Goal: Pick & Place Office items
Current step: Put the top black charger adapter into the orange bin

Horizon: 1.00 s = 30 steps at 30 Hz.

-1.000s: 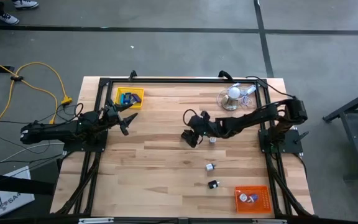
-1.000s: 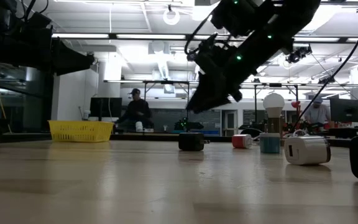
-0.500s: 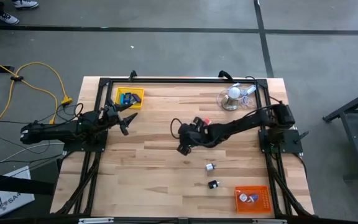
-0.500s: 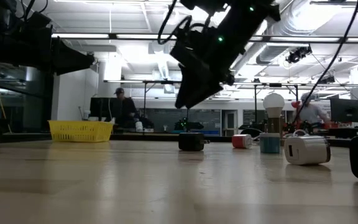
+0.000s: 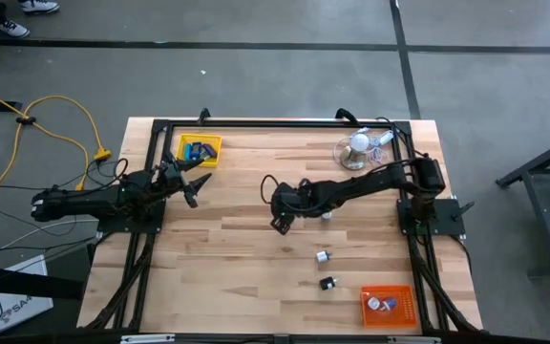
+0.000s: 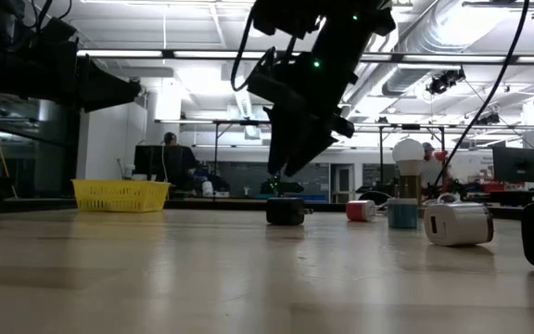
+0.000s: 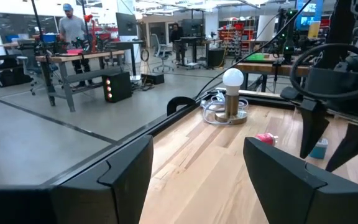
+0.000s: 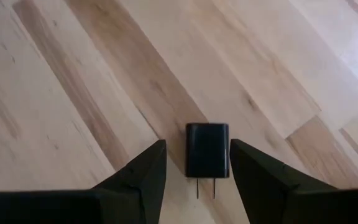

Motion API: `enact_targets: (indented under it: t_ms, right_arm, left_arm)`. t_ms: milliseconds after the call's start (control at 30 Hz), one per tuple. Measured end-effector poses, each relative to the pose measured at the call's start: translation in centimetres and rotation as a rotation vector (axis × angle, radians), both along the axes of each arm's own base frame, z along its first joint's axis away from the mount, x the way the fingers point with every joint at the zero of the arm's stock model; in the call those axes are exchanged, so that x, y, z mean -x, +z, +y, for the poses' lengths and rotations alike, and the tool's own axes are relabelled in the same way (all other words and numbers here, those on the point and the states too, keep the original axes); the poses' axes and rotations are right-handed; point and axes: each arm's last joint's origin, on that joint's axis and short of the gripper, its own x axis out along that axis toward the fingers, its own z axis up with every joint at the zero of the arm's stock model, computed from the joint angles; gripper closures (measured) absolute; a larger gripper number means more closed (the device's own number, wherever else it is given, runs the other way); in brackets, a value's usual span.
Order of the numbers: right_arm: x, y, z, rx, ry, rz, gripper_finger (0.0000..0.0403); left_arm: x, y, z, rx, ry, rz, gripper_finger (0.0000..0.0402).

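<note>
A small black plug block [image 8: 207, 149] with two prongs lies flat on the wood. My right gripper [image 8: 197, 146] hangs open just above it, one finger on either side, touching nothing. The low view shows that gripper [image 6: 284, 167] pointing down over the black block [image 6: 286, 211]. In the high view it sits at mid-table [image 5: 279, 220]. My left gripper [image 5: 195, 187] waits open near the yellow tray [image 5: 214, 143], which holds blue blocks [image 5: 195, 151]. A teal bit [image 5: 326, 216], a silver-white bit [image 5: 322, 256] and a black bit [image 5: 327, 283] rest on the table.
An orange tray [image 5: 399, 313] with small pieces sits at the near right corner. The white ball-shaped object [image 5: 359, 144] with its wiry tangle stands at the far right. A red bit [image 7: 265, 139] lies near the teal bit [image 7: 319, 148]. Black frame rails border the table.
My right gripper has moved a little toward the near edge, swinging its fingers down, and now stands over the black plug block. Its fingers have stayed open. The left arm has kept still and nothing on the table has shifted.
</note>
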Motion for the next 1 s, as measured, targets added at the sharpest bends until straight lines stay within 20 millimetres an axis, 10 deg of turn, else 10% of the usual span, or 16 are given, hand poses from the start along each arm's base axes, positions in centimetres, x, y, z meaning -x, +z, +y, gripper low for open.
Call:
enact_targets:
  t_ms: [1000]
  right_arm:
    - [-0.5, -2.3, -0.1, -0.013, -0.010, 0.052, 0.0238]
  left_arm:
    - [0.0, 0.0, 0.0, 0.000, 0.000, 0.001, 0.0159]
